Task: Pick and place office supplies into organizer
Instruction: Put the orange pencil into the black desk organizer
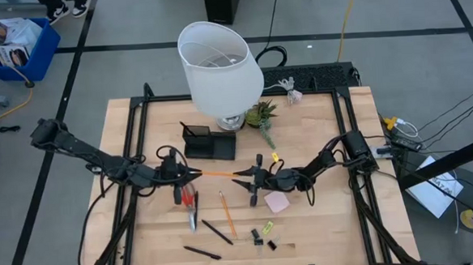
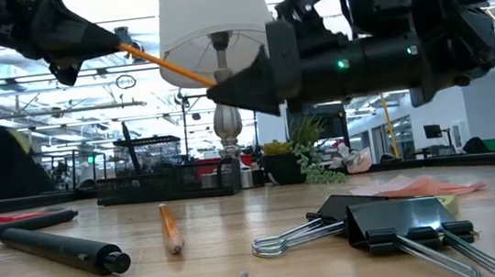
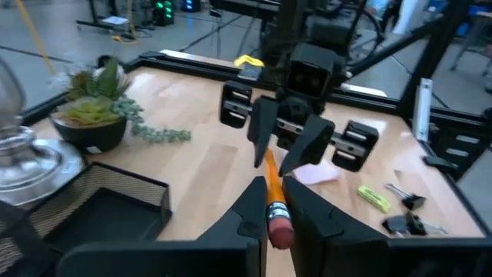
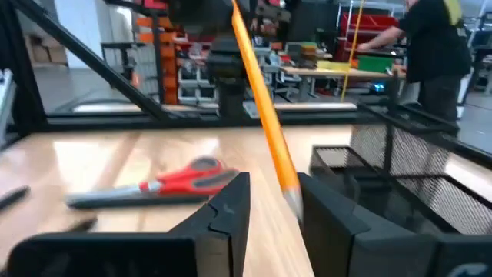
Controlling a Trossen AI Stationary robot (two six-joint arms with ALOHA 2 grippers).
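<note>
From above, we see both arms meeting over the middle of the table, an orange pencil (image 1: 216,174) held between them. Its long axis runs nearly level across the table, eraser end in the left gripper (image 1: 192,176), sharpened tip toward the right gripper (image 1: 240,178). The organizer (image 1: 208,142) sits just beyond the pencil, at the foot of the lamp (image 1: 219,68). The red-handled scissors (image 1: 191,206), a second pencil (image 1: 227,213), two black pens (image 1: 216,232) and the pink sticky-note pad (image 1: 277,201) lie on the table (image 1: 322,225) nearer the front edge.

At table height, we see the pencil (image 2: 166,68) up in the air, sloping down from the left gripper (image 2: 118,49) toward the right gripper (image 2: 215,92). Binder clips (image 2: 395,224) lie in the foreground, the spare pencil (image 2: 170,228) pointing toward us.

Through the left wrist camera, we have that gripper's fingers (image 3: 246,211) pinched on the pencil (image 3: 274,198) just above its eraser, the shaft pointing straight at the right gripper (image 3: 278,150) opposite.

Through the right wrist camera, we see the pencil (image 4: 265,115) slanting down, its tip sitting between this gripper's fingers (image 4: 231,201). There is a gap on the left side only, so they are parted and not closed on it. The scissors (image 4: 165,185) lie flat beyond.
</note>
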